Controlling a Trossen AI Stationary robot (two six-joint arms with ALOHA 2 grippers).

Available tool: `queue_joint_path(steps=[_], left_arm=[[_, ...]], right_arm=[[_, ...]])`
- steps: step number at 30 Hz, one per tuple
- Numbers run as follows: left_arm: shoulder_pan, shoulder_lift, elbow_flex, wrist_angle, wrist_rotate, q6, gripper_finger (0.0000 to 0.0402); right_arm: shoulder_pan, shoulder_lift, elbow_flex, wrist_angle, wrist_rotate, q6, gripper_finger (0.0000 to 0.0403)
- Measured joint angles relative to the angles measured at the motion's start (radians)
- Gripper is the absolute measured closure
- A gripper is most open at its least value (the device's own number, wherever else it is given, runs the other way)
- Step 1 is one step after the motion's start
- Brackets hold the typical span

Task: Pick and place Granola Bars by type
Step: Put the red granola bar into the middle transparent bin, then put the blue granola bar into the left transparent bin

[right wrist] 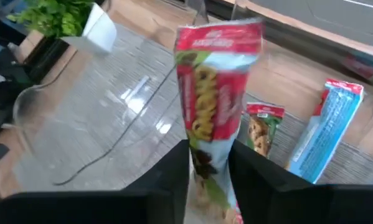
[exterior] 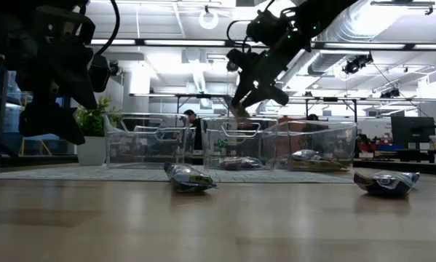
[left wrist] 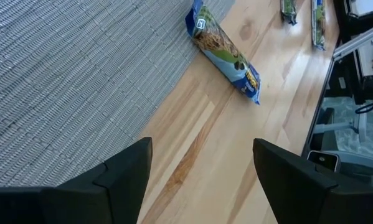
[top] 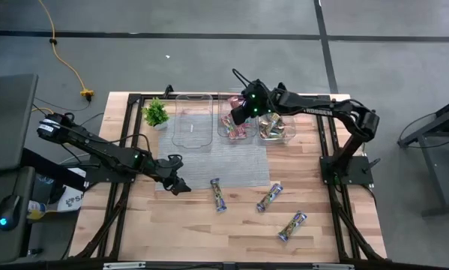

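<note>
On the left side, the left pincer point(top: 178, 184) hangs low over the edge of the grey mat point(top: 209, 161), and its fingers are spread apart with nothing between them. In the left wrist view the fingers point toward a blue bar point(left wrist: 225, 53) that lies on the bare wood just beside the mat, so I judge this arm is set there to take that bar next.

Behind the mat stands a small plant point(top: 156, 113), and next to it a row of three clear tubs. The left tub point(top: 192, 120) looks empty. The middle tub point(top: 237, 124) has red-pink bars in it and the right tub point(top: 276, 127) has tan-green ones, so each tub keeps one type, and the empty one is probably for the blue bars.

On the table point(top: 209, 232) in front lie three loose bars: the blue bar point(top: 219, 194) near the left pincer, a second bar point(top: 270, 196) a little further right, and a third bar point(top: 292, 226) nearer the front edge.

The right pincer point(top: 243, 112) is above the middle tub and is opening to release a red bar point(right wrist: 212, 112), which it held by one end. It releases it there because this tub already has the red ones.
</note>
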Motion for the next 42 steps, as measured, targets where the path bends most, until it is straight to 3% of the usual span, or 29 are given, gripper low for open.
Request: queue_joint_path(steps=[11, 14, 20, 25, 28, 33, 36, 42], left_arm=[[0.000, 0.000, 0.000, 0.000, 0.000, -0.001, 0.0131], [0.000, 0.000, 0.000, 0.000, 0.005, -0.001, 0.0131], [0.000, 0.000, 0.000, -0.007, 0.007, 0.003, 0.0131], [0.000, 0.000, 0.000, -0.007, 0.007, 0.010, 0.0131], [0.000, 0.000, 0.000, -0.005, 0.007, 0.010, 0.0131], [0.000, 0.000, 0.000, -0.003, 0.004, 0.013, 0.0131], [0.000, 0.000, 0.000, -0.004, 0.004, 0.017, 0.0131], [0.000, 0.000, 0.000, -0.004, 0.003, 0.019, 0.0131]], right_arm=[[-0.011, -0.001, 0.000, 0.027, -0.057, -0.065, 0.0214], [-0.011, -0.008, 0.000, 0.061, -0.109, -0.077, 0.0208], [0.010, -0.089, 0.000, 0.162, -0.336, -0.060, 0.0209], [0.132, -0.216, 0.000, 0.120, -0.404, -0.122, 0.0210], [0.250, -0.296, 0.000, 0.023, -0.343, -0.199, 0.0210], [0.478, -0.390, 0.000, -0.222, -0.090, -0.313, 0.0208], [0.617, -0.405, 0.000, -0.404, 0.017, -0.297, 0.0208], [0.873, -0.358, 0.000, -0.749, 0.128, -0.230, 0.0208]])
